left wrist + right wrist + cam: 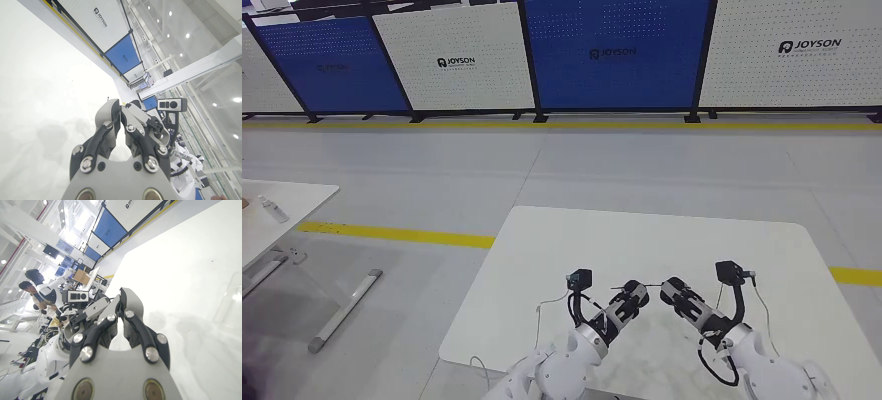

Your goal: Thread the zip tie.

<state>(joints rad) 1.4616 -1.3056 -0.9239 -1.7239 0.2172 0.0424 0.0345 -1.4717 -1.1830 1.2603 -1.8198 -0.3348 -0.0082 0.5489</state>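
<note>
zip tie pinched between two closed claws, ready to be threaded

the zip tie is held above the table, clamped as a thin black strap in the left gripper and gripped as well by the right gripper. both claws are narrowed fully onto it. the grippers are set tip to tip, nearly touching, with the wrists angled inward over the near middle of the table. for the step to be done well, the tail should be kept straight and lined up with the head's slot. one claw should be held steady while the other is advanced slowly. which end is the head cannot be told.
</note>
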